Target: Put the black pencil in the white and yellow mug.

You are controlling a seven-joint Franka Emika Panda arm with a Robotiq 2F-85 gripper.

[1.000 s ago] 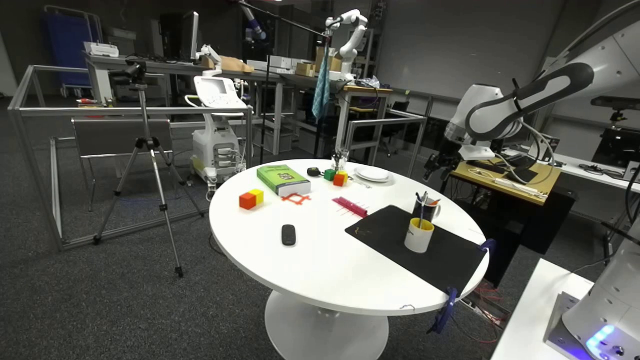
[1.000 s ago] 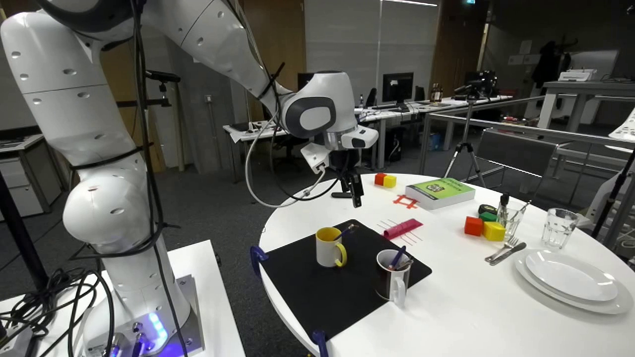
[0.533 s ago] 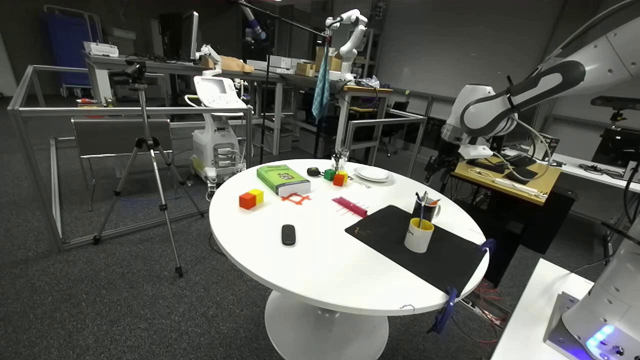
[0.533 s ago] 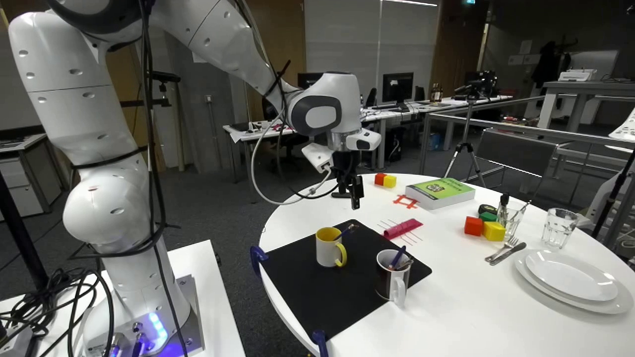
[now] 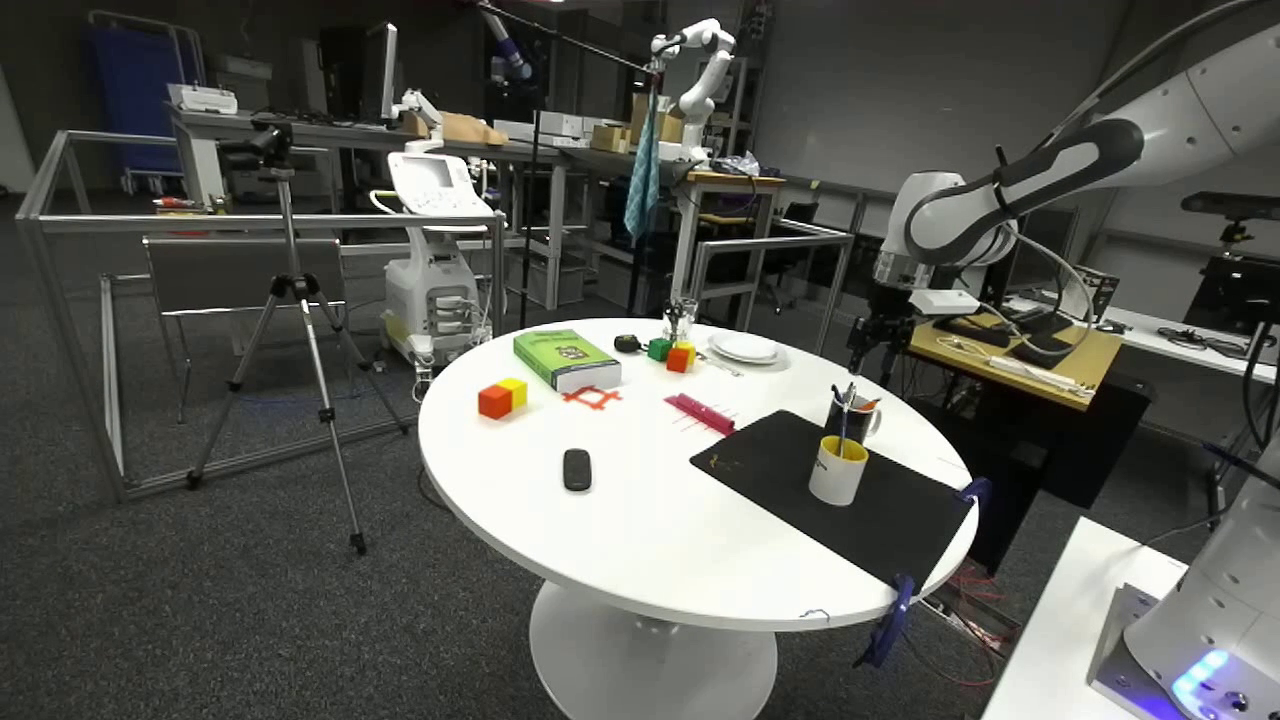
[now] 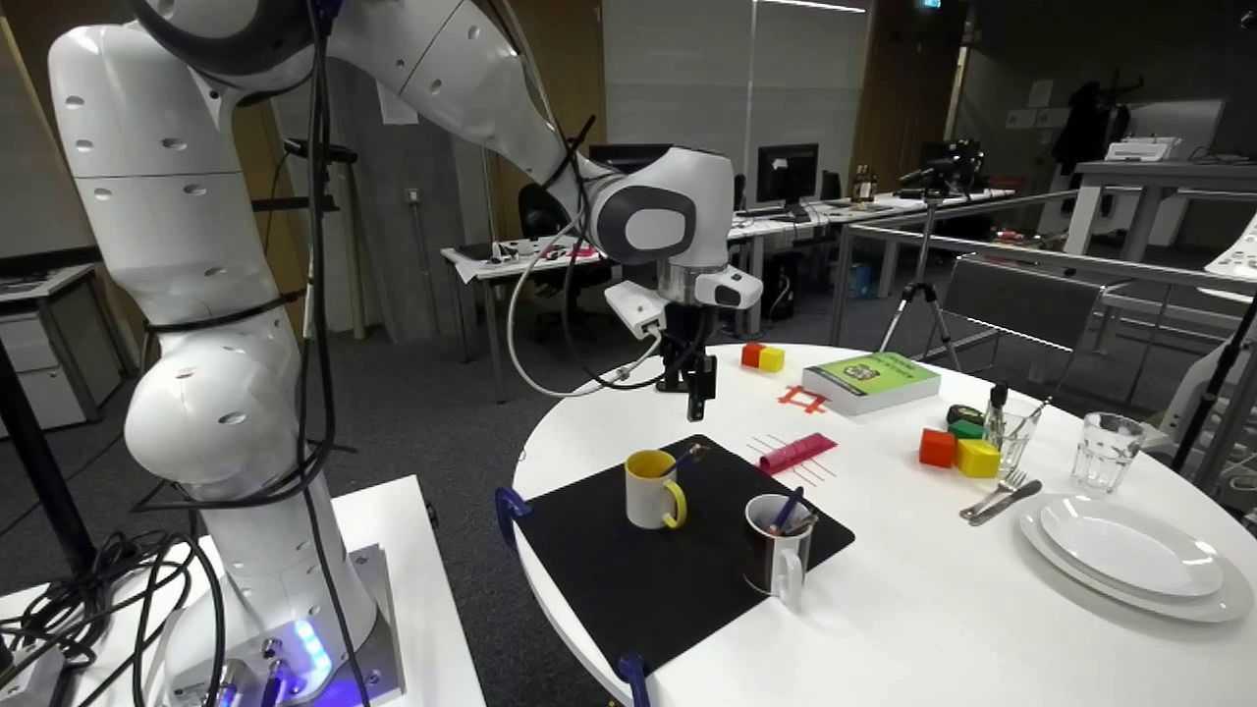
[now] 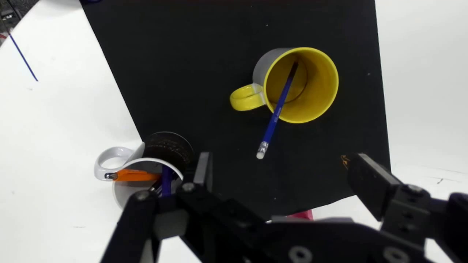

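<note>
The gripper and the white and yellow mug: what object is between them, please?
The wrist view shows the eraser end of a blue pencil leaning out of the white and yellow mug toward the gripper.

Nothing is legible: lettering on the green book (image 6: pixel 870 381), script on the black-and-white mug (image 7: pixel 166 148), tiny print along the blue pencil (image 7: pixel 280 107) and a dark mark on the white and yellow mug (image 5: pixel 837 480) are too small or blurred.
</note>
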